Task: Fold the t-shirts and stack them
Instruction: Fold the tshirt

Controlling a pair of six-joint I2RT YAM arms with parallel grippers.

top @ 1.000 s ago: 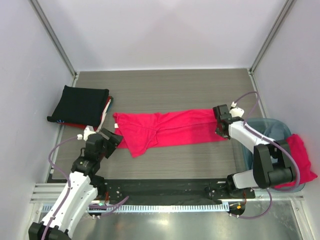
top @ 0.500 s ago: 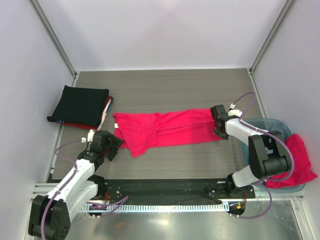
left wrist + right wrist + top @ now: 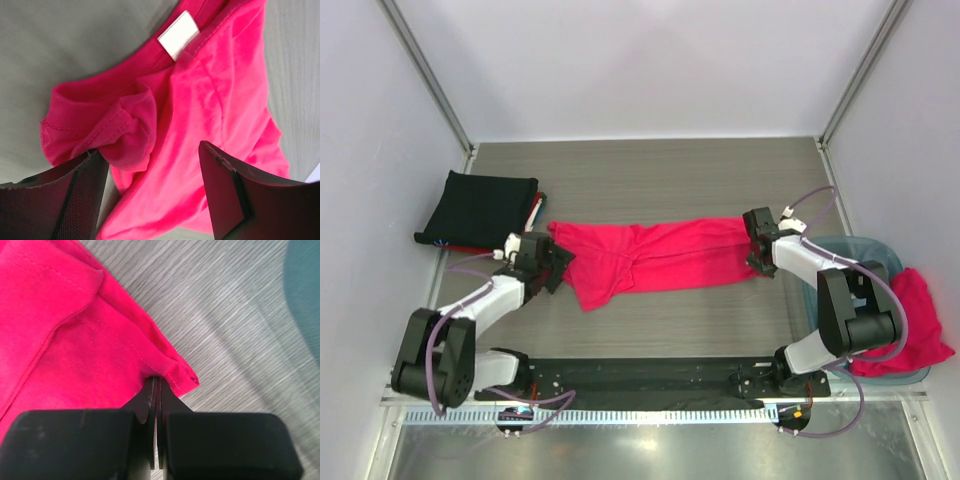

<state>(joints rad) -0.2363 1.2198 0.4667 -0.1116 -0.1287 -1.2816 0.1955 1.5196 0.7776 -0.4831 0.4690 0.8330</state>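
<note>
Pink-red shirt (image 3: 660, 255) lies stretched across the table (image 3: 670, 180): your left gripper (image 3: 152, 160) hangs with fingers apart over its bunched collar, so bite both layers beside the label (image 3: 178, 35) before you lift. Your right gripper (image 3: 156, 385) is clamped on the hem corner; long axis runs left-right, neck toward the folded stack (image 3: 480, 205) far left.

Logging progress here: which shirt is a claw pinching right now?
The pinkish-red shirt stretched across the middle of the table: the right claw is shut on its corner. The folded black shirt at the left lies untouched.
</note>
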